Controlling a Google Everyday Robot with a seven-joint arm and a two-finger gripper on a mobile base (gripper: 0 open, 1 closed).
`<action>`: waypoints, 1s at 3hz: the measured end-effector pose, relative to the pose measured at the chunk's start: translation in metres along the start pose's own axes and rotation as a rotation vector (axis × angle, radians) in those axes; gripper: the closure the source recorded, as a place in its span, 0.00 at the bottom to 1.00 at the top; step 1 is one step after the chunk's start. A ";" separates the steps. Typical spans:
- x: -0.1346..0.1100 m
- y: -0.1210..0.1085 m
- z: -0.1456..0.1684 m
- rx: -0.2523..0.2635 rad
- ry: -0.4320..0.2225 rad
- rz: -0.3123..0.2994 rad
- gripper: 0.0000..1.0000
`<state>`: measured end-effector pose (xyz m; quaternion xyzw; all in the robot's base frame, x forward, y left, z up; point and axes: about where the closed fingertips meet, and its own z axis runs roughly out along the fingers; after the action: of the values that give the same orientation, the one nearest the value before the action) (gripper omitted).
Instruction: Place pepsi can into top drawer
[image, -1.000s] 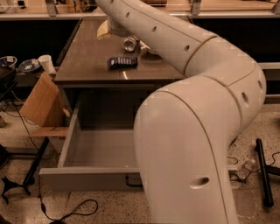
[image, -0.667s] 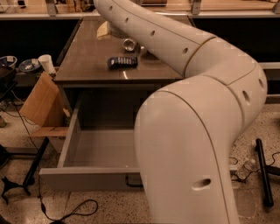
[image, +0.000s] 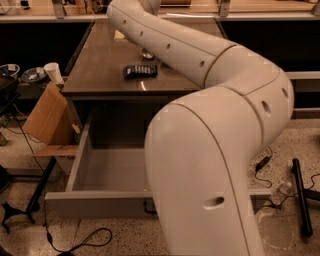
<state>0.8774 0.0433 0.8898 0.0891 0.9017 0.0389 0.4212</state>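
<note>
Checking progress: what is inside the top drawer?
In the top drawer, the visible left part shows only bare floor. The arm covers the rest. The gripper is out of view, hidden behind the arm.

Dim warm light; pincer seemingly hidden behind arm

Dark snack packet (image: 140, 71) lies on brown countertop (image: 100, 67).

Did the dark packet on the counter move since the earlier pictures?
No. The packet keeps its place relative to the front edge of the counter. The gripper is not in view; the arm hides it.
</note>
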 end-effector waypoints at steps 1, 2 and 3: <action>-0.009 -0.002 0.014 0.017 -0.056 0.014 0.00; -0.017 -0.003 0.022 0.006 -0.129 -0.056 0.00; -0.020 -0.001 0.030 -0.027 -0.185 -0.147 0.00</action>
<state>0.9131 0.0387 0.8858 0.0204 0.8626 0.0118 0.5054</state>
